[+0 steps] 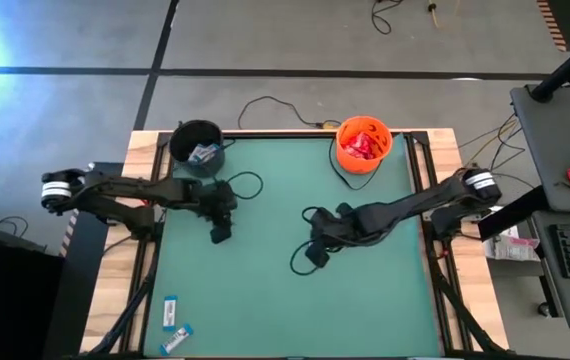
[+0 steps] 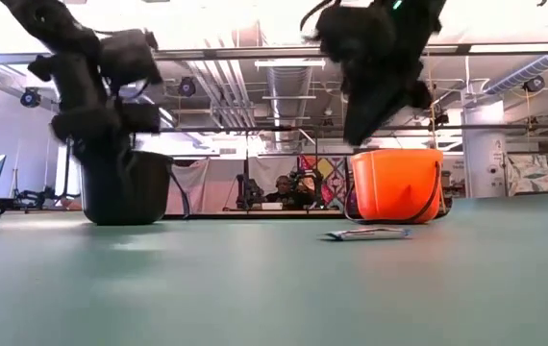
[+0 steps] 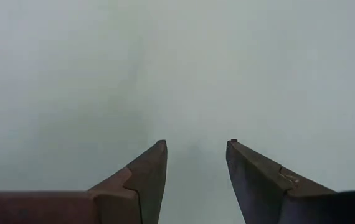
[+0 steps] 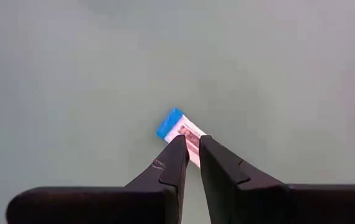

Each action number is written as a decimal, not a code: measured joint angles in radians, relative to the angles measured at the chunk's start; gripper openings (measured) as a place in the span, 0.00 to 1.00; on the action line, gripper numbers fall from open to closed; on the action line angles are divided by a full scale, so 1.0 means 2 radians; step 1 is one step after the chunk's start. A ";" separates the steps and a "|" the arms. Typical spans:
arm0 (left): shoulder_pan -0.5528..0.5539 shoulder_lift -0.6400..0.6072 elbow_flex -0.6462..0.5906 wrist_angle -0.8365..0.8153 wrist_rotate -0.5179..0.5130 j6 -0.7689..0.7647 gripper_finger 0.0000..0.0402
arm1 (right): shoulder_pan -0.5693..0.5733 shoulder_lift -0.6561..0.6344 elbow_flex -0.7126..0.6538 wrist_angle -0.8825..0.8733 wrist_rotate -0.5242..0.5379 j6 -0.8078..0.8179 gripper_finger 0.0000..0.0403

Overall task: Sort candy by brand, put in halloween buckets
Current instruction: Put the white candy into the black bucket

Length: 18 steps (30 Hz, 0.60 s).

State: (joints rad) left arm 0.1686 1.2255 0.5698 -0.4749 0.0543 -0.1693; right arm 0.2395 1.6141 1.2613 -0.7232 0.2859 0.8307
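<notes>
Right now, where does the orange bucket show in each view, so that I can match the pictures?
High view: the orange bucket stands at the table's far edge, right of centre.
Low view: it stands right of centre, on the table's far side.
Left wrist view: not in it.
Right wrist view: not in it.
Shared landmark: the black bucket, left of it in both.

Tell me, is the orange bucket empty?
No, the orange bucket has red candy piled inside it in the high view.
</notes>
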 joint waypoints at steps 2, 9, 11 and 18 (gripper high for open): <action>-0.008 -0.015 0.000 0.065 0.010 0.001 0.38 | 0.012 -0.026 -0.001 0.000 0.003 -0.021 0.09; -0.029 0.011 -0.008 0.332 0.032 -0.012 0.44 | 0.068 -0.112 -0.030 -0.003 0.101 -0.033 0.09; -0.040 0.036 -0.004 0.380 0.021 -0.013 0.48 | 0.078 -0.136 -0.040 -0.001 0.122 -0.021 0.09; -0.101 0.135 0.064 0.394 -0.036 -0.017 0.64 | 0.088 -0.188 -0.084 0.003 0.082 -0.031 0.13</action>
State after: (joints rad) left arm -0.0341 1.4965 0.6979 0.3135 -0.0171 -0.2028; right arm 0.4152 1.2388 1.0925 -0.7163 0.4495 0.7687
